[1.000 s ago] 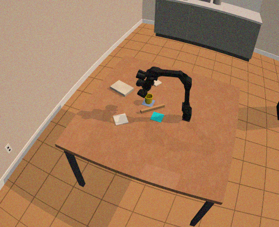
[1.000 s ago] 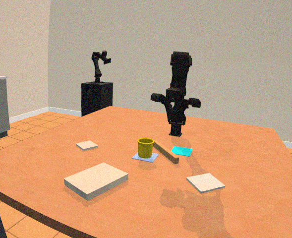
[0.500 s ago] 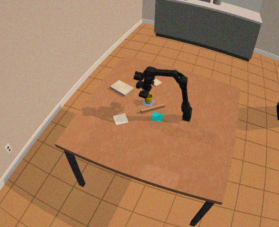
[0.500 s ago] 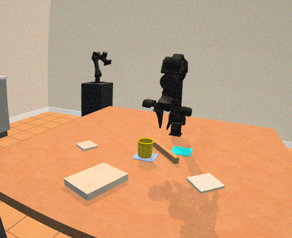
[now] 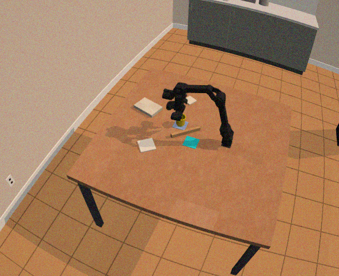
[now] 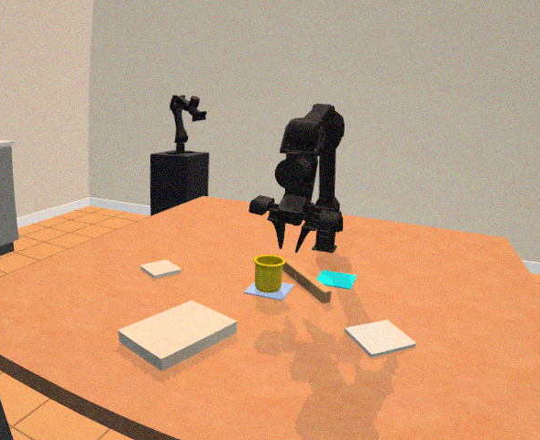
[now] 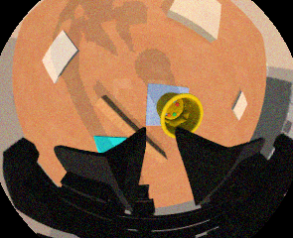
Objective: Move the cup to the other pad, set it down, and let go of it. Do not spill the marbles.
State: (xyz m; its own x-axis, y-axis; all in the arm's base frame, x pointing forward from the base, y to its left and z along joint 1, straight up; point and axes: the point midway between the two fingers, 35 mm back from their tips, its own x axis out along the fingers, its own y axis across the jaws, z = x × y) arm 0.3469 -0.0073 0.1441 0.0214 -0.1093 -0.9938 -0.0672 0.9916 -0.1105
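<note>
A yellow cup [image 5: 181, 120] [image 6: 268, 273] [image 7: 181, 114] stands upright on a pale blue pad [image 5: 177, 126] [image 6: 252, 290] [image 7: 156, 99]. Coloured marbles [image 7: 172, 113] lie inside it in the wrist view. A cyan pad [image 5: 190, 141] [image 6: 336, 279] [image 7: 107, 144] lies a short way off, past a wooden bar [image 5: 185, 131] [image 6: 308, 284] [image 7: 117, 111]. My gripper [image 6: 290, 247] [image 7: 161, 131] [image 5: 175, 116] hangs a little above the cup and just behind its rim. Its fingers point down, stand partly open and hold nothing.
A thick white slab [image 5: 148, 106] [image 6: 177, 333] [image 7: 198, 15], a thin white tile [image 5: 146, 144] [image 6: 379, 336] [image 7: 60, 55] and a small white tile [image 5: 190, 99] [image 6: 160, 268] [image 7: 240, 105] lie around the pads. The arm's base [image 5: 227, 138] [image 6: 327, 232] stands behind the cyan pad.
</note>
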